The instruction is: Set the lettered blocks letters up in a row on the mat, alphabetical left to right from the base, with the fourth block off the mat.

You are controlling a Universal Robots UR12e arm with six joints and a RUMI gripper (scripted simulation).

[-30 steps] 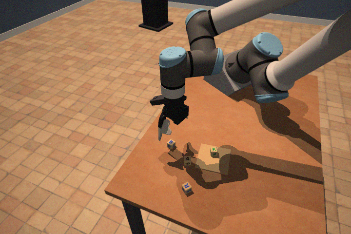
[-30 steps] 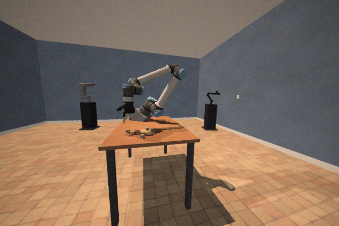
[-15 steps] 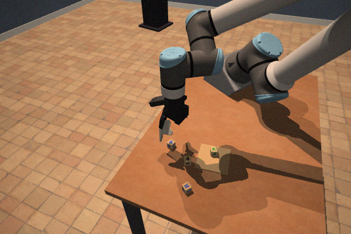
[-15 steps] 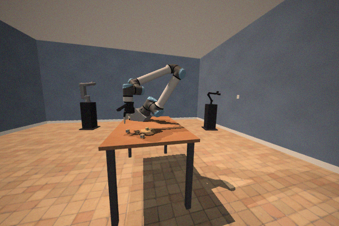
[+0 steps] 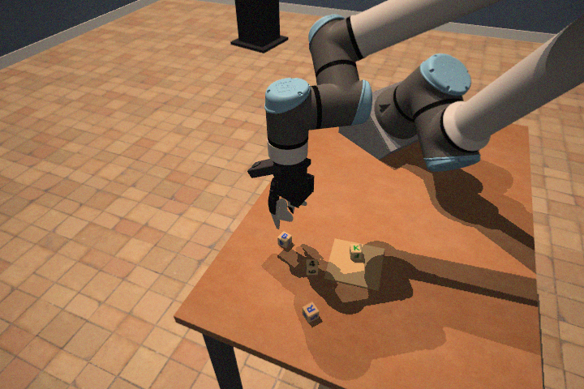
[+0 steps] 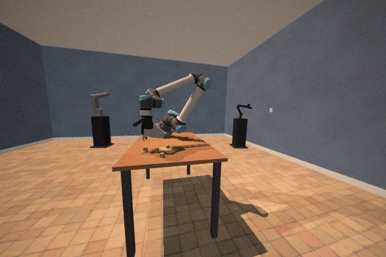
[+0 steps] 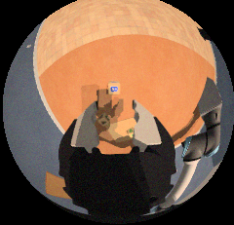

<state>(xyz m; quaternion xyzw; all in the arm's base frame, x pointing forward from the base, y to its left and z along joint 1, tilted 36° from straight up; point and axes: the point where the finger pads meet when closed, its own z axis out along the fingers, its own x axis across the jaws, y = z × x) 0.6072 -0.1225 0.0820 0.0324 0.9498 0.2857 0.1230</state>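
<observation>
My gripper [image 5: 282, 216] hangs in the air above the table's left edge, just above and behind a block with a blue letter [image 5: 284, 239]. Its fingers are partly closed with a gap and nothing between them. A block with a green K [image 5: 356, 251] sits on the tan mat [image 5: 354, 269]. A block showing a 4 [image 5: 311, 266] lies in shadow just left of the mat. A block with a blue R [image 5: 310, 312] lies nearer the front edge. In the wrist view the blue-letter block [image 7: 114, 88] lies beyond the fingers, and the mat [image 7: 122, 132] shows between them.
The table's left edge [image 5: 228, 256] runs close beside the blue-letter block. The arm's elbow and base [image 5: 417, 114] stand over the far part of the table. Pedestals with other arms [image 6: 101, 130] stand far off on the floor.
</observation>
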